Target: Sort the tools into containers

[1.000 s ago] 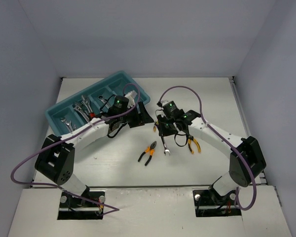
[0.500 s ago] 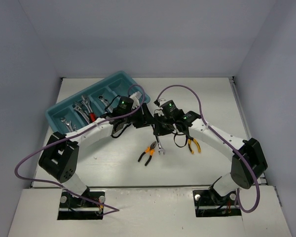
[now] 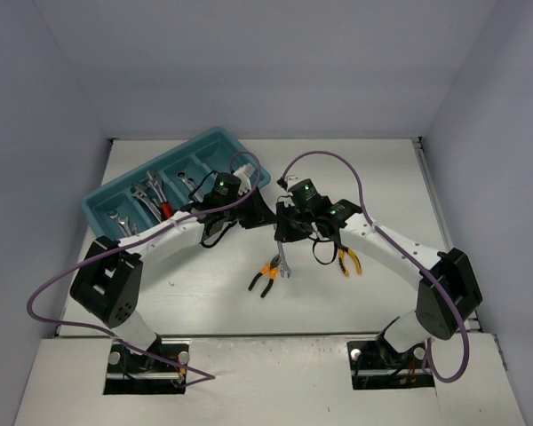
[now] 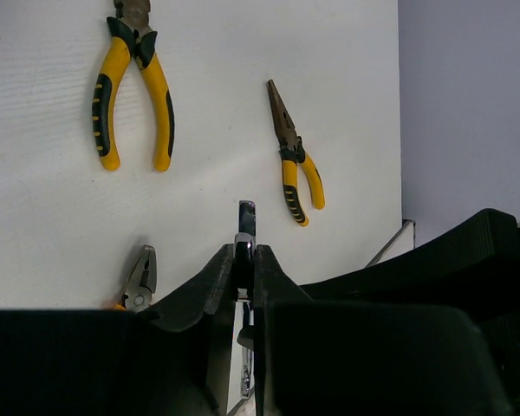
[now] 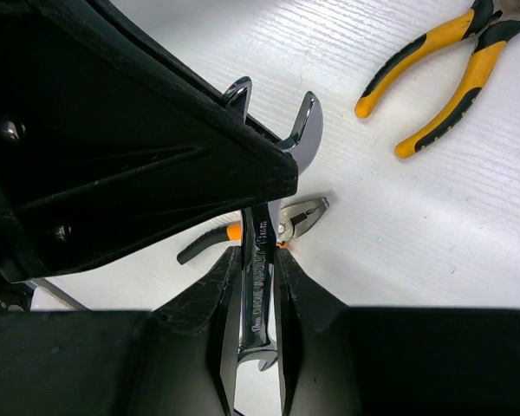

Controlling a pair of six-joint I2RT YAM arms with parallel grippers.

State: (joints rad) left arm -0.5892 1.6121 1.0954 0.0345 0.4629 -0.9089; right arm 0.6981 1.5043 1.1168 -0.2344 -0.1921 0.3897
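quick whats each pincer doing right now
Left pincer: closed on the wrench.
Right pincer: closed on the same wrench.

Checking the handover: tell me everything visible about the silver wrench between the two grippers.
The silver wrench is a slim, polished metal bar with stamped lettering on its shank and an open-end head. The right gripper is shut on the shank; the left gripper is shut near the head. It looks lifted off the white table, above orange-handled pliers.
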